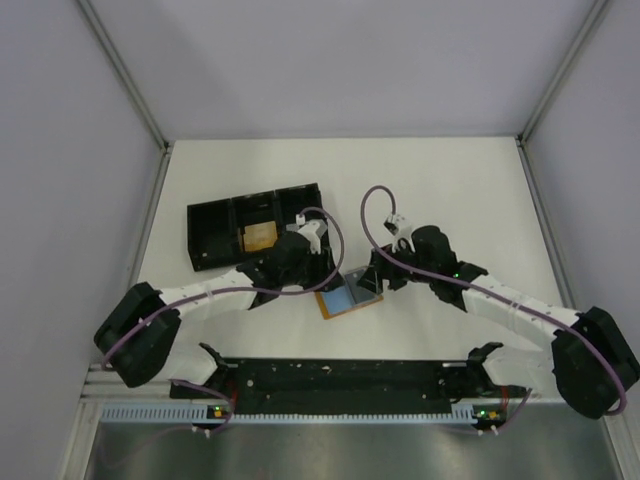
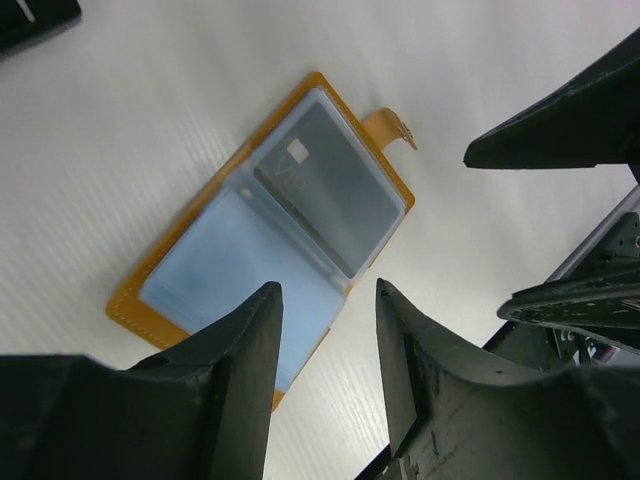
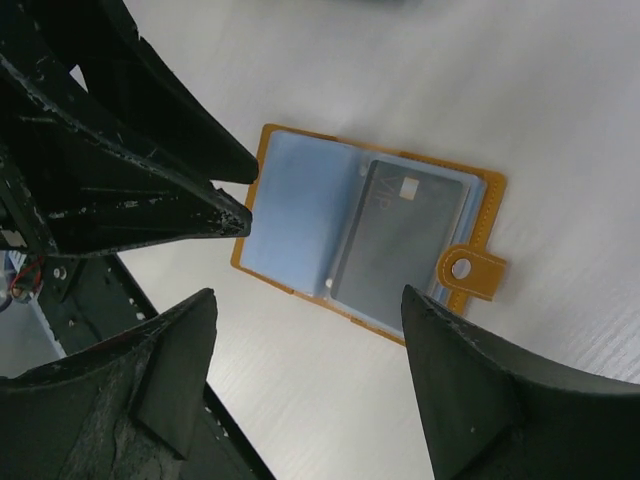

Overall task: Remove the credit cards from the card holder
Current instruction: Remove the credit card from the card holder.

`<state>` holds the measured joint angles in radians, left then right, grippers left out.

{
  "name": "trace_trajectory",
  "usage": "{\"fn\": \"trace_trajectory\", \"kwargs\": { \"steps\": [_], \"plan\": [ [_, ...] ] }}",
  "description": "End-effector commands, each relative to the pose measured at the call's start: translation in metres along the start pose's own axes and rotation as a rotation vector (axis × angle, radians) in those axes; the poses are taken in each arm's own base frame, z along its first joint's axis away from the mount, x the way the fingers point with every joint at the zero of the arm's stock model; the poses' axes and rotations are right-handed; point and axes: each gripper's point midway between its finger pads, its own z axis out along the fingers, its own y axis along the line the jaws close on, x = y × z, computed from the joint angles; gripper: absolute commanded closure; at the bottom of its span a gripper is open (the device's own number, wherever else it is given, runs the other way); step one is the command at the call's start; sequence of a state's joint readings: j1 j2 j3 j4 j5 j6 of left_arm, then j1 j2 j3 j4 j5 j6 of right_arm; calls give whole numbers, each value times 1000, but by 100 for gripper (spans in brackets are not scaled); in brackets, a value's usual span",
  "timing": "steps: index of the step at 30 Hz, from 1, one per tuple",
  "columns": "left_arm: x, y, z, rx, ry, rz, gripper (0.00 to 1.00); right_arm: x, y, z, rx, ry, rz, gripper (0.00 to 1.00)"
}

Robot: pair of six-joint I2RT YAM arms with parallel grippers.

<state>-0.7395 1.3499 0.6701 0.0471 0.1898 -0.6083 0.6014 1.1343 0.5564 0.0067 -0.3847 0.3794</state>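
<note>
The orange-tan card holder lies open and flat on the white table between my two grippers. In the left wrist view the card holder shows a grey credit card inside a clear sleeve, with a pale blue face on its other half. The grey credit card and the holder's tab also appear in the right wrist view. My left gripper hovers open over the holder's edge with nothing between its fingers. My right gripper is open wide just beside the holder and holds nothing.
A black three-compartment tray sits at the back left, with a tan flat item in its middle compartment. The two grippers stand close together over the holder; the left gripper's fingers fill the upper left of the right wrist view.
</note>
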Motion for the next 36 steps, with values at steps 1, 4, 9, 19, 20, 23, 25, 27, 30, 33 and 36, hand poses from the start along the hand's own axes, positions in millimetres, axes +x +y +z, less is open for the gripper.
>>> {"fn": "trace_trajectory", "kwargs": {
  "steps": [1, 4, 9, 19, 20, 23, 25, 27, 30, 33, 36],
  "plan": [
    [-13, -27, 15, 135, -87, -57, 54, -18, -2, 13, 50, -31, 23, 28],
    [-1, -18, 26, 113, -52, -79, 58, -10, -16, 22, 108, 6, 58, 34],
    [20, 5, 31, 36, -4, -97, 72, 6, -27, 32, 146, 61, 109, 39],
    [53, 45, 28, -125, 79, -108, 91, -10, -15, 16, 136, 19, 101, 45],
    [54, 46, 28, -125, 83, -111, 92, -11, -10, 15, 117, 21, 94, 46],
    [59, 48, 28, -130, 93, -119, 92, -9, 0, 17, 72, 51, 92, 47],
    [58, 47, 28, -128, 92, -119, 93, -3, -2, 19, 81, 66, 104, 47],
    [57, 46, 28, -123, 92, -117, 93, 1, -10, 21, 115, 68, 117, 50],
    [58, 46, 27, -124, 91, -118, 93, 9, -19, 25, 153, 91, 133, 51],
    [58, 45, 27, -118, 90, -118, 94, 20, -21, 31, 146, 139, 151, 52],
    [59, 45, 28, -117, 94, -119, 94, 26, -25, 35, 153, 149, 172, 53]
  ]
}}
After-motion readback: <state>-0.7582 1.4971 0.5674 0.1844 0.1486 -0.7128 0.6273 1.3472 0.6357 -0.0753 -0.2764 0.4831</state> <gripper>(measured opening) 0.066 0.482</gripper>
